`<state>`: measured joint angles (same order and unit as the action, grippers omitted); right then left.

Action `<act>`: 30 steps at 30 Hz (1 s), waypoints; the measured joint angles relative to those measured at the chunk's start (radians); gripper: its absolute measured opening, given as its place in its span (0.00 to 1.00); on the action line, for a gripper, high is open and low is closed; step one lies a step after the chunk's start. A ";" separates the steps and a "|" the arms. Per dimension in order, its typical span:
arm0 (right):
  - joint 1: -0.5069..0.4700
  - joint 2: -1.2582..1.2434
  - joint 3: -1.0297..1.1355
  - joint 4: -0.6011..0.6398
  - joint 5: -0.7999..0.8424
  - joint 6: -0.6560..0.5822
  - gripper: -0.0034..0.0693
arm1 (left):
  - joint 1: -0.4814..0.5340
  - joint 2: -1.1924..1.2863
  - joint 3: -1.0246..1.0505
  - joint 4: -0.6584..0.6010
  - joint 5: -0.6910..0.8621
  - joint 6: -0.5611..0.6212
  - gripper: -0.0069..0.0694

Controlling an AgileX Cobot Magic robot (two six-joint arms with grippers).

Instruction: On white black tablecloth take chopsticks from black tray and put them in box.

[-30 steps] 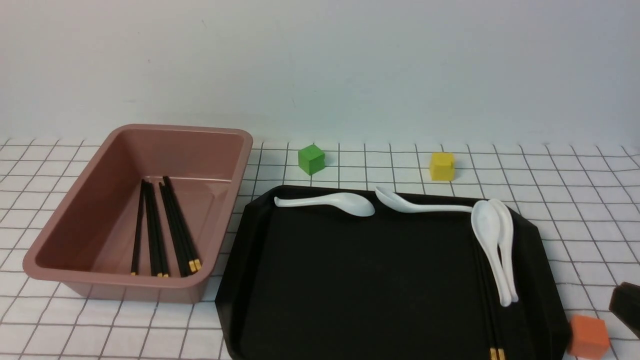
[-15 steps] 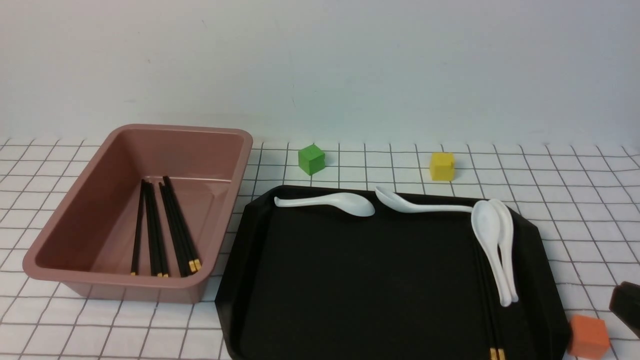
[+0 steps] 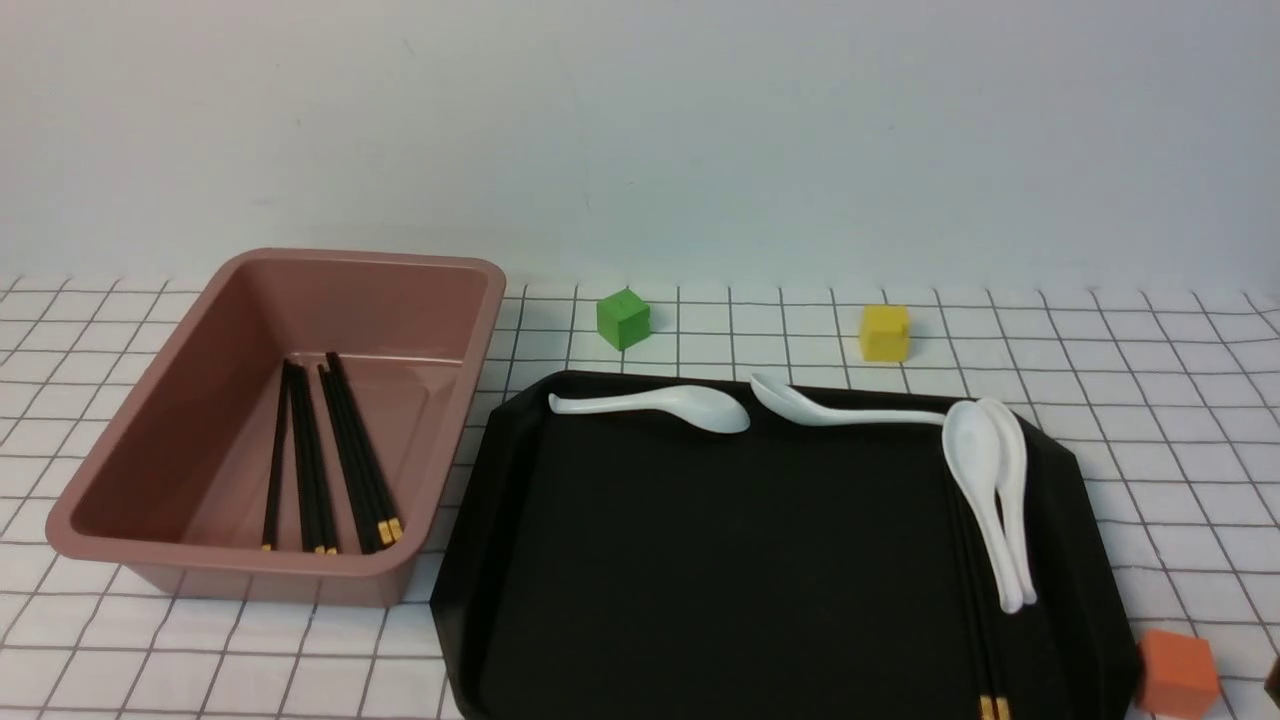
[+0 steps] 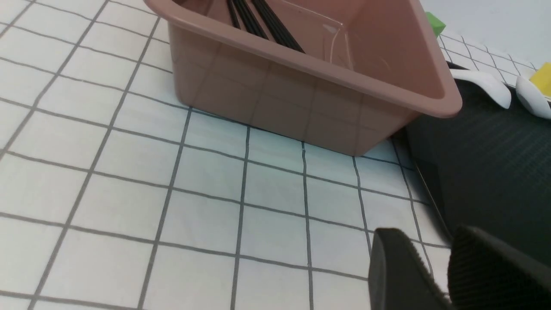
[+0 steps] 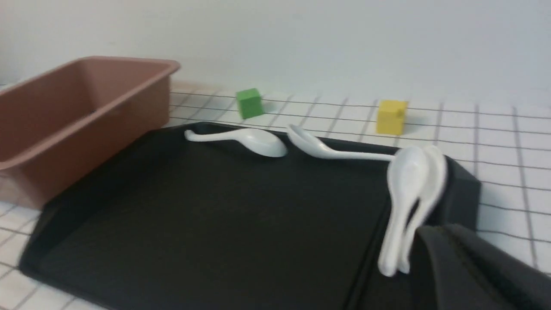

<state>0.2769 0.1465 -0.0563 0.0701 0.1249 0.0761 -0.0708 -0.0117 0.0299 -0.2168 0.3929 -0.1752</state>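
left tool (image 4: 428,236): I have it part open, fingers apart, between them nothing held
right tool (image 5: 441,229): narrow, fingers together
black chopsticks (image 3: 974,600): pair in black tray (image 3: 740,560), lower right of front frame, beside two white spoons (image 3: 988,480)
box (image 3: 270,563): left of frame, more chopsticks (image 3: 355,460) inside
cubes: green (image 3: 623,320) upper middle, yellow (image 3: 884,334) upper right, orange (image 3: 1178,672) lower right

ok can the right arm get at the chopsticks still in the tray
Probably yes. The right gripper looks close by, and the chopsticks' gold ends lie uncovered in the black tray. The white spoons lie alongside and might get nudged, especially near their bowls.
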 joint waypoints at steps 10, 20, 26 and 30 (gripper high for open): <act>-0.243 -0.156 0.081 -0.036 0.141 0.012 0.08 | 0.000 0.000 0.000 0.000 0.000 0.000 0.36; -0.288 -0.156 0.076 -0.094 0.237 0.012 0.10 | 0.000 0.000 0.000 0.000 0.000 0.000 0.38; -0.288 -0.156 0.076 -0.095 0.237 0.012 0.11 | 0.000 0.000 0.000 0.000 0.000 0.000 0.38; -0.288 -0.156 0.076 -0.095 0.237 0.012 0.12 | 0.000 0.000 0.000 0.000 0.000 0.000 0.39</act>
<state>-0.0109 -0.0099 0.0194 -0.0245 0.3619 0.0880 -0.0708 -0.0117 0.0299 -0.2168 0.3929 -0.1754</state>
